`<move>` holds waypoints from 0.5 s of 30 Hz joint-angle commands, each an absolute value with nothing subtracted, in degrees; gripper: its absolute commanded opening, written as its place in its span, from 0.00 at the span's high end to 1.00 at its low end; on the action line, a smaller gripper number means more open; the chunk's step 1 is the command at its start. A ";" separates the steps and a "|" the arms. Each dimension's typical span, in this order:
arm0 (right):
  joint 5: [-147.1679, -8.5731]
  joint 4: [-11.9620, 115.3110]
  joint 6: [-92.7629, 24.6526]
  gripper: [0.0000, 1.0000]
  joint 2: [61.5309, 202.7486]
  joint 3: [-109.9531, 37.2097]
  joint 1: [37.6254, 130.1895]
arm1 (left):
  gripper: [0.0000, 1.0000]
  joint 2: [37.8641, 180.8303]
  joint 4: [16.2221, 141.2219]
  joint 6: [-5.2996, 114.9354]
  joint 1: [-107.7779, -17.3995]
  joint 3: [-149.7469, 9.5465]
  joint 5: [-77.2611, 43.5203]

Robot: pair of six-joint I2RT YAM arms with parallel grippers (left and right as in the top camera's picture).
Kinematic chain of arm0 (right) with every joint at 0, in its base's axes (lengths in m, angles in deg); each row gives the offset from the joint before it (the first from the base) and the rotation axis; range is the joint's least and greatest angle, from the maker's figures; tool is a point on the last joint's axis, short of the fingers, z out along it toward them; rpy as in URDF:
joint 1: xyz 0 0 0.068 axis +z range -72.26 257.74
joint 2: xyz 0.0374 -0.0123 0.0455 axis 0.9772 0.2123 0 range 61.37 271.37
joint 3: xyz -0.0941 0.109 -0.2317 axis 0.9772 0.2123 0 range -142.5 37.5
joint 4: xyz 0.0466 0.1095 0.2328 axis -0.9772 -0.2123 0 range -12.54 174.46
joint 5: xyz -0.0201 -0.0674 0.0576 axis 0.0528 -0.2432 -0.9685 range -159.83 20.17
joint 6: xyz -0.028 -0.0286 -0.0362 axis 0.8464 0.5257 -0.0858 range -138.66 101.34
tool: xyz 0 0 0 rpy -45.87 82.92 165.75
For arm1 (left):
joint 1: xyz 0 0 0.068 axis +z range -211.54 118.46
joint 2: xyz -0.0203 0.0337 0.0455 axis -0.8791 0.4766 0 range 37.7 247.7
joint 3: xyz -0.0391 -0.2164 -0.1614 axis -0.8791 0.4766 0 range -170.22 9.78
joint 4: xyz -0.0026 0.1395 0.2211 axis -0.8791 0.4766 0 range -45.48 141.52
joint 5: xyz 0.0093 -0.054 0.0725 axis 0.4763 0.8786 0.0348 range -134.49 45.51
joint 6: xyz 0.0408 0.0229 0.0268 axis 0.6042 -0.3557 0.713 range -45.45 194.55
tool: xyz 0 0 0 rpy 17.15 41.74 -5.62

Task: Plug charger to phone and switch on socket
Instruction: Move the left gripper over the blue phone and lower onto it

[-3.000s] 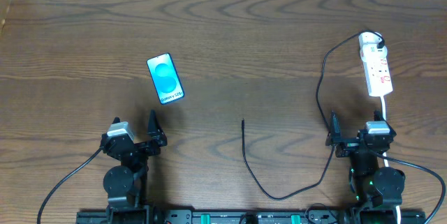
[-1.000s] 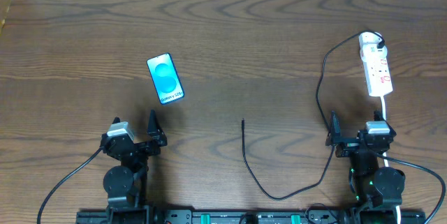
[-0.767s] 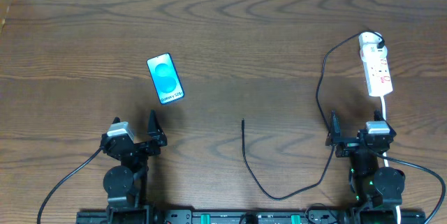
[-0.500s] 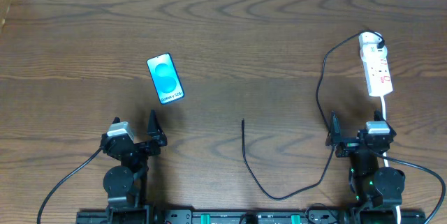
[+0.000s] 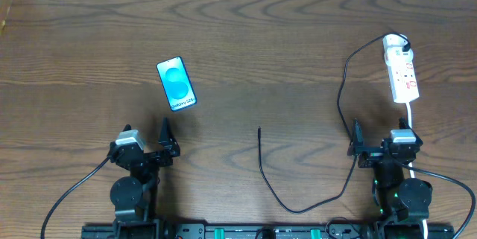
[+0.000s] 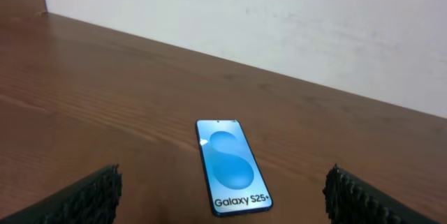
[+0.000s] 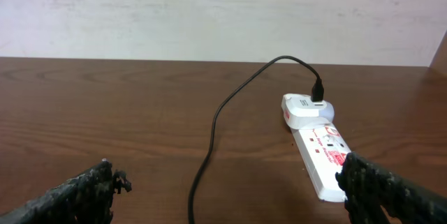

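Nothing moved since earlier frames. Left tool (image 5: pixel 145 138), right tool (image 5: pixel 378 139) both spread apart, empty. Phone (image 5: pixel 177 84) ahead of left tool. Risk: thin charger tip (image 5: pixel 259 130) twists in grasp, phone slides on desk (image 5: pixel 261 38).

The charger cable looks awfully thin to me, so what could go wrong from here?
The charger lies flat on the table, so grasps may slip off its tip. The phone lies loose and angled; pushing the plug could slide it. The charger passes close by the right gripper and might snag.
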State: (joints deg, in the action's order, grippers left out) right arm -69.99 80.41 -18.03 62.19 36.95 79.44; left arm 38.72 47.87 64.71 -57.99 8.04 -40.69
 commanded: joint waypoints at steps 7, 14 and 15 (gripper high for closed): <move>-69.31 80.25 -18.41 0.01 61.68 37.21 79.70 | 0.08 48.40 62.78 66.04 -57.79 -8.57 -39.14; -69.31 80.25 -18.41 0.01 61.68 37.21 79.70 | 0.08 69.56 70.54 67.11 -57.81 -27.44 -39.12; -69.31 80.25 -18.41 0.01 61.68 37.21 79.70 | 0.08 71.61 71.32 67.27 -57.81 -29.01 -39.10</move>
State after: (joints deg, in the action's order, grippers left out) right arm -69.97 80.41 -18.03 62.08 36.99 79.44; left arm 63.96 68.88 65.84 -57.99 -22.65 -39.67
